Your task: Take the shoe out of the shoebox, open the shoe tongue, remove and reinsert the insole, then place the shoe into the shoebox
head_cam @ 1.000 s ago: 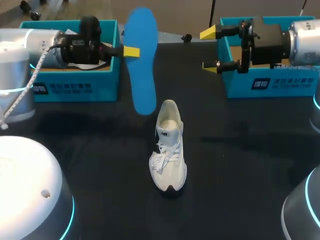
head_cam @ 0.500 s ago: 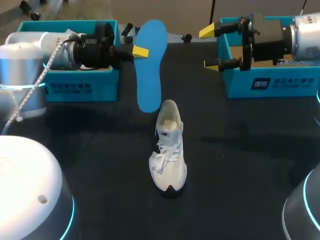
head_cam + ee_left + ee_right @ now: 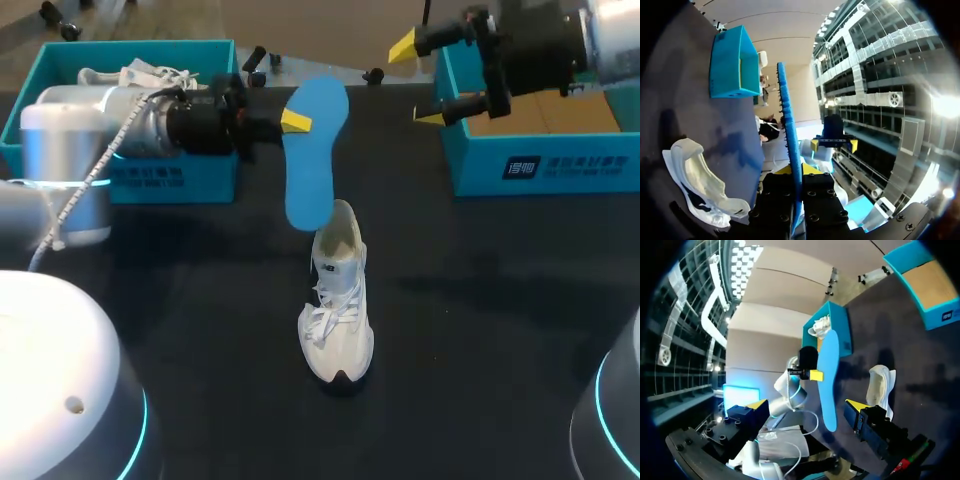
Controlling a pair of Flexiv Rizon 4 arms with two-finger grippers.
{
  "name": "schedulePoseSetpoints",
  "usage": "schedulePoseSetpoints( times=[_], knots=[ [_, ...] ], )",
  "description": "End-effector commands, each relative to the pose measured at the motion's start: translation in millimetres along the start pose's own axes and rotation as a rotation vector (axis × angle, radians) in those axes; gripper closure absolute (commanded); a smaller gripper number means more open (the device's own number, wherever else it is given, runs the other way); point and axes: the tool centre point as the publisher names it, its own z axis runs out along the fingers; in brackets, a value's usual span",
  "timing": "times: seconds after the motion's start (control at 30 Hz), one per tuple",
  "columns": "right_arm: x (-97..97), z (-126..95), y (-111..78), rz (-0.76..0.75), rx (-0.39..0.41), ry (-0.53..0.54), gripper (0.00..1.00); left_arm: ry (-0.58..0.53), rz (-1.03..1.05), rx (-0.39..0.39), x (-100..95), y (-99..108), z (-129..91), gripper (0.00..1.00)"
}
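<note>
At the left, a teal shoebox [image 3: 170,178] holds a spare sneaker [image 3: 140,72]. Just beside it, the left gripper [image 3: 293,121] is clamped on the blue insole [image 3: 312,165], held in the air with its lower end near the heel of the white shoe [image 3: 336,300], which stands on the black table [image 3: 500,320]. Further right, the right gripper [image 3: 417,82] hangs empty, fingers wide apart, at the near corner of the second box [image 3: 540,165].

Only one yellow tip of the left tool [image 3: 292,121] shows, the other finger hidden behind the blue insole [image 3: 314,160]; behind the tool, its arm [image 3: 110,120] covers part of the left shoebox [image 3: 215,178].
</note>
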Motion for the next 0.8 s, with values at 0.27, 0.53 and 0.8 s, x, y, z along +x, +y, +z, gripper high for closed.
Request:
schedulePoseSetpoints(
  times=[0.27,0.53,0.8],
  knots=[
    [27.4,5,-2.4,0.013,-0.023,-0.312,0.00,0.026,-0.023,-0.007,-3.5,-14,7,1.00],
    [46.4,23,2.7,0.053,-0.028,-0.512,0.00,0.028,-0.024,-0.015,-5.0,-17,15,1.00],
    [66.8,35,3.8,0.062,-0.047,-0.710,0.00,0.029,-0.023,-0.014,-4.9,-17,15,1.00]
  ],
)
